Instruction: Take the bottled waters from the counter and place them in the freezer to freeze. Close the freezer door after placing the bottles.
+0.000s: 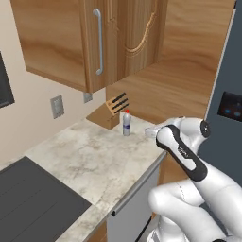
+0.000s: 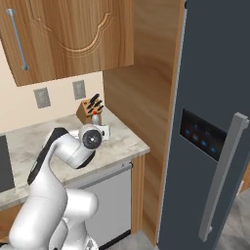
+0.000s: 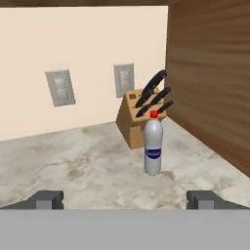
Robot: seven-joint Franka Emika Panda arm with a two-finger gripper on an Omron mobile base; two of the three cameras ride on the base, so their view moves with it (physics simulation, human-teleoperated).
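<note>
Bare counter (image 3: 73,161) before the red-capped bottle (image 3: 153,146); knife block (image 3: 139,117) just behind.

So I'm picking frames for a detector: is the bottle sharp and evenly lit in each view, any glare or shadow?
Hand view: red-capped bottle sharp, evenly lit, no glare, faint soft shadow at its base on the counter. Left base view: bottle small, slightly soft, flat light. Right base view: bottle mostly hidden behind the arm, beside the knife block.
</note>
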